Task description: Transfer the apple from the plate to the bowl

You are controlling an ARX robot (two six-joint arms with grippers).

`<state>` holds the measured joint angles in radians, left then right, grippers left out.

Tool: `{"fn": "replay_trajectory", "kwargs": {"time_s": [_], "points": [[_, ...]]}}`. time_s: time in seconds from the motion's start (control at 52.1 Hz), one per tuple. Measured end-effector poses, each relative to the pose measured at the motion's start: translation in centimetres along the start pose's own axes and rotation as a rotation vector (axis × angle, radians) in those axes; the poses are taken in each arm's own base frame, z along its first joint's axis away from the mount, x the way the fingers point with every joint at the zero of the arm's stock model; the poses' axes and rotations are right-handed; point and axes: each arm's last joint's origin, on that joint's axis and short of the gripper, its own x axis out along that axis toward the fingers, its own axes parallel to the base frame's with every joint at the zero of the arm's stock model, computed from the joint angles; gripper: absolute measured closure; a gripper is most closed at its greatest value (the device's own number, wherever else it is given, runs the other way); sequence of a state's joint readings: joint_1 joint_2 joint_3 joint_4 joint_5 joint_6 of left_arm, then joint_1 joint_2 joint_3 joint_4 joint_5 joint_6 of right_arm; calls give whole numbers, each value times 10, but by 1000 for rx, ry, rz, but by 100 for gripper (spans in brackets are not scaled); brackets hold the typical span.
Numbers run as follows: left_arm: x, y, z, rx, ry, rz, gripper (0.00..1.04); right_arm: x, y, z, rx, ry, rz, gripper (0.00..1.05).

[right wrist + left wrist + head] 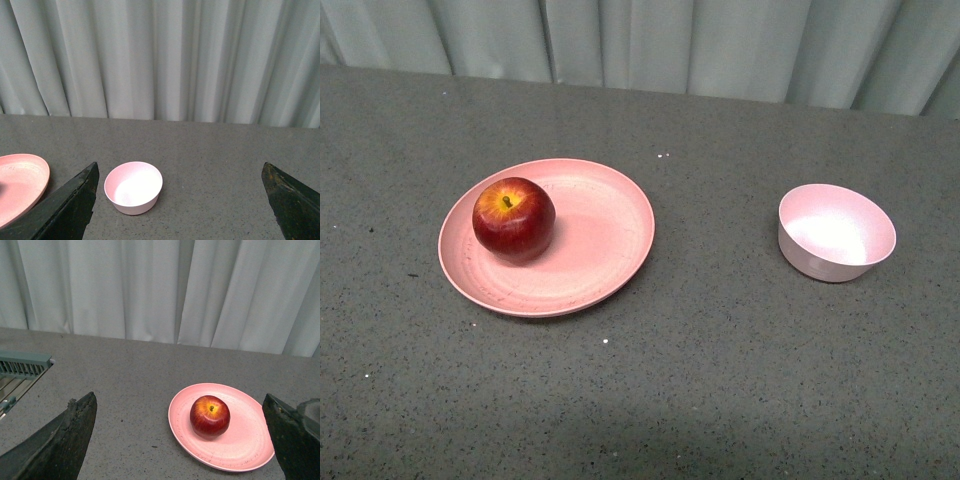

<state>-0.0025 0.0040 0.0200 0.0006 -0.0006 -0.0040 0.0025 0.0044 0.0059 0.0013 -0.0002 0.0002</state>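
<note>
The dark-red apple (514, 218) with a yellow patch at its stem sits upright on the left part of the wide salmon-pink plate (605, 235), on the table's left. The small pale-pink bowl (836, 232) stands empty to the right, well apart from the plate. Neither gripper shows in the front view. In the left wrist view the left gripper (182, 437) is open, with the apple (210, 416) and plate (247, 437) ahead between its fingers. In the right wrist view the right gripper (180, 200) is open and empty, the bowl (133, 187) ahead near one finger.
A grey speckled tabletop (720, 380) carries everything. Pale curtains (650, 45) hang along its far edge. A grey slatted rack (20, 367) shows at the table's side in the left wrist view. The plate's edge (20, 182) shows in the right wrist view.
</note>
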Motion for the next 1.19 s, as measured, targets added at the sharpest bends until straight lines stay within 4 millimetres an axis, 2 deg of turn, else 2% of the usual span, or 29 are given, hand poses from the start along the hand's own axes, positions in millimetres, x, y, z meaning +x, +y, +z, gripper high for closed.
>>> {"fn": "replay_trajectory", "kwargs": {"time_s": [1.191], "points": [[0,0,0,0,0,0,7,0,0,0,0,0,0,9]]}}
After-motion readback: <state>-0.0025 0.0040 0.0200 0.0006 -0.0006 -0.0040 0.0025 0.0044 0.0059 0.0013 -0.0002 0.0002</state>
